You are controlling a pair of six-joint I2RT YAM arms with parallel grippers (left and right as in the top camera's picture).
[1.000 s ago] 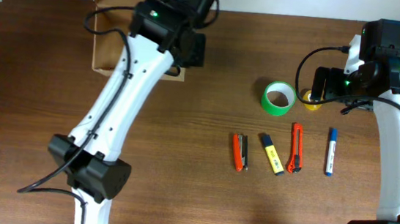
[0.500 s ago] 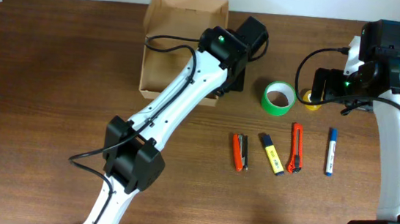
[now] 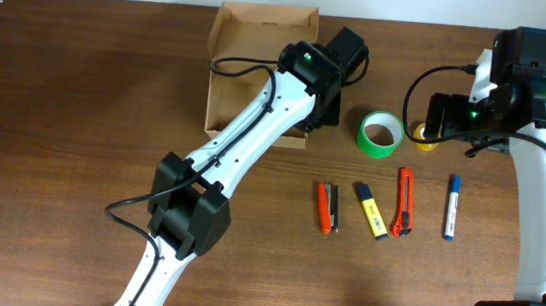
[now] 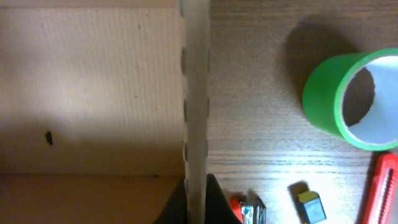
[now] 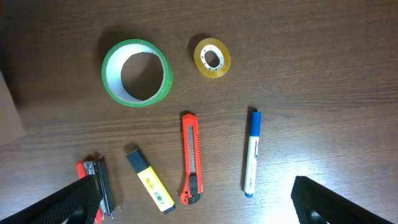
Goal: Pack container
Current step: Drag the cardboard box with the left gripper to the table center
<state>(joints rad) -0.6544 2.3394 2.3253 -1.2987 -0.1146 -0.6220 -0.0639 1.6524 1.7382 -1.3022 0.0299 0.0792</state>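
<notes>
The tan cardboard container (image 3: 243, 70) hangs open just above the back middle of the table. My left gripper (image 3: 315, 117) is shut on its right wall; the left wrist view shows the wall edge (image 4: 196, 93) pinched between the fingers (image 4: 196, 202), with the box floor to the left. My right gripper (image 5: 193, 202) is open and empty, high above the items; it shows in the overhead view (image 3: 435, 116).
Right of the box lie a green tape roll (image 3: 382, 133), a small yellow tape roll (image 5: 212, 58), an orange stapler (image 3: 328, 208), a yellow highlighter (image 3: 371, 210), an orange box cutter (image 3: 405, 201) and a blue-white marker (image 3: 453, 207).
My left gripper has carried the container through the air toward the right and down, close to the green tape roll. The right arm has not moved.
</notes>
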